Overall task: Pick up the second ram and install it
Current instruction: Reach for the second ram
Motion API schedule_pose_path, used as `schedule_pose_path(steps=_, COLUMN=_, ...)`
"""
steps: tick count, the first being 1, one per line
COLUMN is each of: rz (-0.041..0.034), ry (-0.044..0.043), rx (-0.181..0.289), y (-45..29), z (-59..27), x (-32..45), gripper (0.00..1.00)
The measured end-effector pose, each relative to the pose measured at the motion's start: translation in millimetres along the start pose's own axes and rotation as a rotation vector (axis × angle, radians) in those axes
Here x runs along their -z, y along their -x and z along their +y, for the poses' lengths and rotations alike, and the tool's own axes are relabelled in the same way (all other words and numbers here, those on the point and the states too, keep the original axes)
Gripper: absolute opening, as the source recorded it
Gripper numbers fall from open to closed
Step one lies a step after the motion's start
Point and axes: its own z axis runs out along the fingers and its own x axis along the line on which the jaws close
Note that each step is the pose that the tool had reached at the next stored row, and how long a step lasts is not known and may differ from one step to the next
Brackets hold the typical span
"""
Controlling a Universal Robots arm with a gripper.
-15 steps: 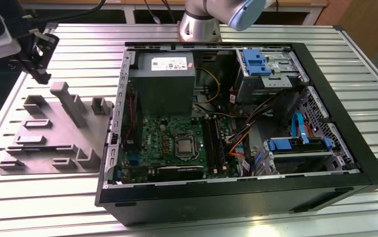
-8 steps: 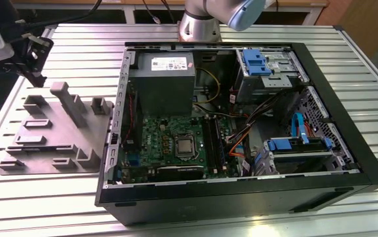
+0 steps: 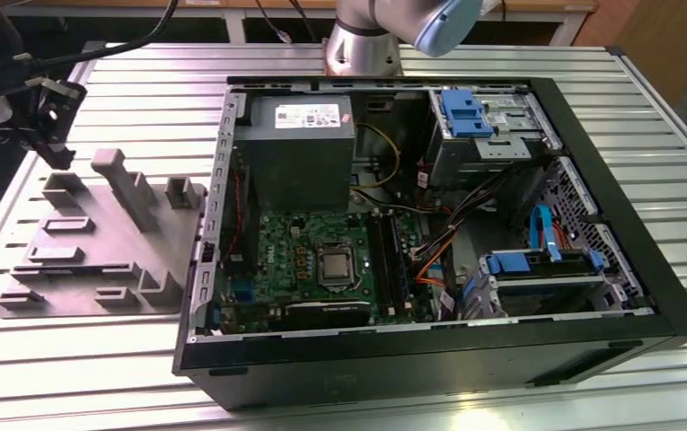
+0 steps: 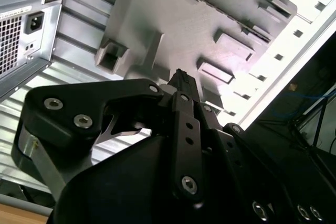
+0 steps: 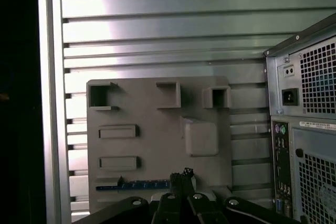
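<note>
I'd open the tool (it's pinched closed on nothing), centre it over the second ram and lift straight out. The ram is a thin, flat blue strip in a groove of the blocky matte-grey holder, on the ribbed metal desk left of the open PC case.

Silver arm with a pale blue joint cap; matte black gripper studded with silver screws.
</note>
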Motion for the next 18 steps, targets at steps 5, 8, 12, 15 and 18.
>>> schedule_pose_path(steps=5, rz=0.0000, ry=0.0000, rx=0.000, y=-5.0, z=-8.4, x=-5.3, gripper=0.10)
schedule_pose_path(steps=8, rz=-0.0001, ry=0.0000, rx=0.000, y=-7.9, z=-12.9, x=-9.4, gripper=0.10)
schedule_pose_path(steps=12, rz=0.0000, ry=0.0000, rx=0.000, y=-12.1, z=-19.3, x=-15.1, gripper=0.10)
schedule_pose_path(steps=15, rz=0.0000, ry=0.0000, rx=0.000, y=-17.5, z=-26.6, x=-24.9, gripper=0.10)
schedule_pose_path(steps=18, rz=-0.0001, ry=0.0000, rx=0.000, y=-20.0, z=-29.6, x=-30.1, gripper=0.10)
